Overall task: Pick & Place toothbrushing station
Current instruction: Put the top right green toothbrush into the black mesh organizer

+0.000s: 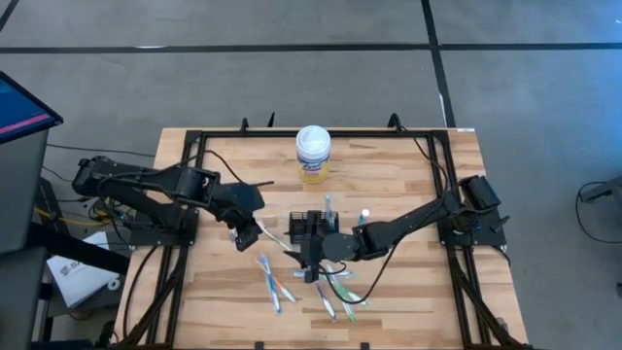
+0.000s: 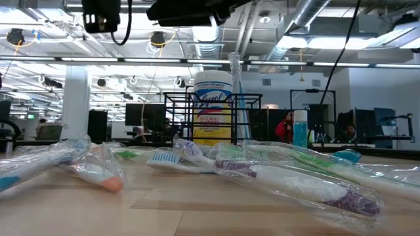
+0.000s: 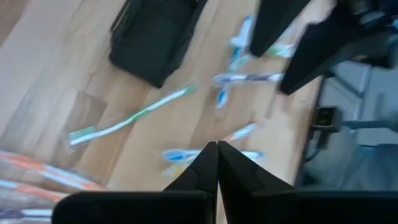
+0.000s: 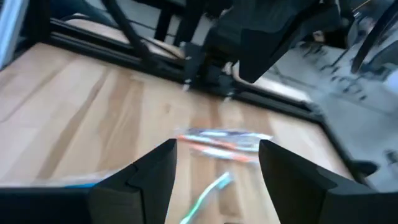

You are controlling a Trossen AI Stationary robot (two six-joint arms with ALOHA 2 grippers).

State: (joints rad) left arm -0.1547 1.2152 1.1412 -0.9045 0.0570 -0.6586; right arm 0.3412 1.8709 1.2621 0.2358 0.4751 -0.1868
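Observation:
The toothbrushing station, a small black wire-mesh holder (image 1: 309, 226), stands on its base at the middle of the wooden table, with a toothbrush upright in it (image 2: 233, 85); it also shows in the low view (image 2: 210, 118) and the left wrist view (image 3: 155, 37). My left gripper (image 1: 243, 235) is shut and empty above the table, left of the holder; in its wrist view (image 3: 217, 158) the fingertips are closed together. My right gripper (image 1: 309, 261) hovers just on the near side of the holder, open and empty (image 4: 217, 165). Wrapped toothbrushes (image 1: 272, 280) lie flat on the table.
A white canister with a yellow label (image 1: 313, 154) stands behind the holder toward the far edge. Several wrapped toothbrushes (image 1: 335, 292) lie scattered in front of the holder. A green toothbrush (image 3: 130, 118) lies below my left gripper. A black frame (image 1: 194, 136) borders the table.

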